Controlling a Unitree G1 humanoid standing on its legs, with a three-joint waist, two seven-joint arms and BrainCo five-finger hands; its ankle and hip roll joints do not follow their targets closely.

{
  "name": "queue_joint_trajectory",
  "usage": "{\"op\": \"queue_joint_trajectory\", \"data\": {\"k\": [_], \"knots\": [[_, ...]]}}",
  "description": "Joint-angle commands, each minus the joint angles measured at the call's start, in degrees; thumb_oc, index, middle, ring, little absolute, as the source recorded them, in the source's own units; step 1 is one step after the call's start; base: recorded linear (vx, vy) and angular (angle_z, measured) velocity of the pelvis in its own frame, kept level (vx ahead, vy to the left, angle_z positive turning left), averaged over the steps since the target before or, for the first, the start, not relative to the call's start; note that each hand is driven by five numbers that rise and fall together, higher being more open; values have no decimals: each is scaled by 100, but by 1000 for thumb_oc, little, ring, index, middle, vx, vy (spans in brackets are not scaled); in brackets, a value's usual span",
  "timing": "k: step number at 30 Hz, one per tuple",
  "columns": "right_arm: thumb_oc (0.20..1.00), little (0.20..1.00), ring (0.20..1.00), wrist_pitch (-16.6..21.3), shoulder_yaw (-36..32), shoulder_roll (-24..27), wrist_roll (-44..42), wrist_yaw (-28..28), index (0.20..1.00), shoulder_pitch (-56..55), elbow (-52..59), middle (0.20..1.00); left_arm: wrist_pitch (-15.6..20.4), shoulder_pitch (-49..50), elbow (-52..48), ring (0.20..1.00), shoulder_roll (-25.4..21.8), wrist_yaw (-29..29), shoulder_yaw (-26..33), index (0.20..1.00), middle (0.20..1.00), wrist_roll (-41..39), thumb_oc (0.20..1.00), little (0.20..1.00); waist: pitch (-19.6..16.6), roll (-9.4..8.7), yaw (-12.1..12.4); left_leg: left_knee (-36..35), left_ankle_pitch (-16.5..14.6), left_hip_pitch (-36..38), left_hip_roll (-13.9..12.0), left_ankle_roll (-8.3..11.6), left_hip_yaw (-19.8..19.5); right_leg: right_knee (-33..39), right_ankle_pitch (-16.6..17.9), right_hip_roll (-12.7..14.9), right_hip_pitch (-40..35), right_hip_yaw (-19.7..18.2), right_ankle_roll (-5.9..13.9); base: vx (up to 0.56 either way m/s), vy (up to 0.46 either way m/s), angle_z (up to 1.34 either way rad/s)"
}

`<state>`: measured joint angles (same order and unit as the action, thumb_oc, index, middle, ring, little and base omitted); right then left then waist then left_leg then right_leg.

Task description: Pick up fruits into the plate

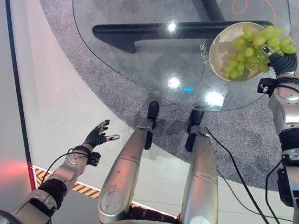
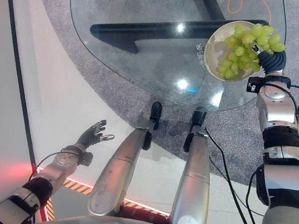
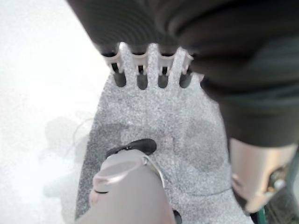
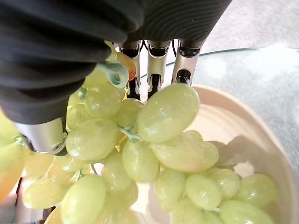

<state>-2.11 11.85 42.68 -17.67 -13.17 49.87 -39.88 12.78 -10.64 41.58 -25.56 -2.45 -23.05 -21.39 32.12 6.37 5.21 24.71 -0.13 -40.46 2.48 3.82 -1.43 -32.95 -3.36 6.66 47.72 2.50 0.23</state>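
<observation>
A bunch of green grapes (image 1: 250, 50) hangs over and into a round cream plate (image 1: 217, 44) at the right edge of the glass table. My right hand (image 1: 282, 61) reaches in from the right, and its dark cover sits against the bunch. In the right wrist view its fingers (image 4: 156, 60) and thumb close round the top of the grapes (image 4: 163, 116), while the lower grapes rest in the plate (image 4: 243, 126). Low at the left, over the floor, my left hand (image 1: 96, 135) is open with its fingers spread and nothing in it.
The round glass table (image 1: 150, 14) stands on a dark base (image 1: 148, 32) over grey carpet. Its near edge curves just ahead of me. White floor lies to the left, with a yellow-black striped line (image 1: 85, 189) low down.
</observation>
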Motion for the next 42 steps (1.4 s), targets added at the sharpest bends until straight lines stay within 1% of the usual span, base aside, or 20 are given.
{"op": "queue_joint_trajectory", "data": {"k": [1, 4, 5, 11, 18, 27, 33, 38, 40, 41, 42], "knots": [[200, 200, 200, 6, 267, 568, 377, -218, 200, -20, 378, 200, 187, 369, 12, 1000, -52, -60, -128, 1000, 1000, -163, 1000, 1000, -233, 379, -110, 399, -440, -91, 324, -199, 205, -207, -343, -152, -261, 510, 37, 11, 39, 4], [200, 200, 200, -47, 331, 558, 452, -233, 200, 38, 384, 200, 197, 374, 23, 1000, -46, -58, -133, 1000, 1000, -144, 1000, 1000, -233, 373, -91, 376, -434, -68, 325, -208, 196, -191, -333, -145, -277, 519, 39, 12, 29, 4], [1000, 1000, 1000, -117, 386, 537, 515, -246, 1000, 81, 414, 1000, 206, 383, 12, 1000, -46, -68, -151, 1000, 1000, -148, 1000, 1000, -233, 372, -77, 365, -434, -63, 333, -220, 191, -183, -326, -147, -276, 523, 38, 16, 38, 4], [1000, 1000, 1000, -188, 451, 539, 448, -280, 1000, 138, 409, 1000, 164, 412, -70, 1000, -71, -78, -141, 1000, 1000, -158, 1000, 1000, -233, 362, -41, 331, -428, -39, 340, -254, 178, -181, -313, -154, -278, 532, 39, 8, 24, 3], [1000, 1000, 1000, -130, 451, 542, 318, -250, 1000, 88, 347, 1000, 159, 420, -27, 1000, -86, -81, -100, 1000, 1000, -139, 1000, 1000, -233, 312, -20, 281, -412, 2, 335, -304, 173, -159, -288, -174, -297, 546, 43, 3, 15, 4], [1000, 1000, 1000, 120, 311, 481, 171, -391, 1000, -100, 415, 1000, 199, 494, -10, 1000, -69, -76, -56, 1000, 1000, -121, 1000, 1000, -233, 229, -52, 170, -419, 223, 309, -344, 181, 5, -214, -207, -485, 515, 72, 0, 2, 0], [1000, 1000, 1000, 307, 13, 347, 71, -494, 1000, -508, 717, 1000, 159, 538, 68, 1000, -43, -72, 57, 1000, 1000, -85, 1000, 1000, -233, 75, -136, -24, -410, 565, 267, -371, 195, 302, -118, -267, -822, 451, 121, -3, 3, -1], [1000, 1000, 1000, 497, -310, 54, -19, -526, 1000, -1149, 1070, 1000, 143, 558, 239, 1000, 30, 63, 284, 1000, 1000, -200, 1000, 1000, -233, -137, -225, -274, -396, 1051, 210, -381, 204, 646, -10, -297, -1304, 406, 188, -20, 8, -5], [1000, 1000, 1000, 515, -356, 15, -105, -527, 1000, -1225, 1115, 1000, 136, 547, 270, 1000, 48, 121, 324, 1000, 1000, -254, 1000, 1000, -233, -163, -235, -342, -354, 1114, 203, -381, 199, 723, 40, -294, -1369, 406, 197, -26, 22, -6], [1000, 1000, 1000, 625, -537, -220, -384, -450, 1000, -1677, 1296, 1000, 74, 556, 421, 1000, 138, 288, 468, 1000, 1000, -386, 1000, 1000, -233, -257, -294, -533, -335, 1512, 190, -379, 193, 960, 91, -264, -1755, 405, 231, -1, 31, -7], [1000, 1000, 1000, 688, -597, -309, -441, -384, 1000, -1855, 1326, 1000, 58, 566, 493, 1000, 165, 319, 512, 1000, 1000, -360, 1000, 1000, -233, -284, -310, -579, -366, 1658, 185, -380, 200, 1025, 72, -248, -1906, 409, 243, -9, 47, -6]]}}
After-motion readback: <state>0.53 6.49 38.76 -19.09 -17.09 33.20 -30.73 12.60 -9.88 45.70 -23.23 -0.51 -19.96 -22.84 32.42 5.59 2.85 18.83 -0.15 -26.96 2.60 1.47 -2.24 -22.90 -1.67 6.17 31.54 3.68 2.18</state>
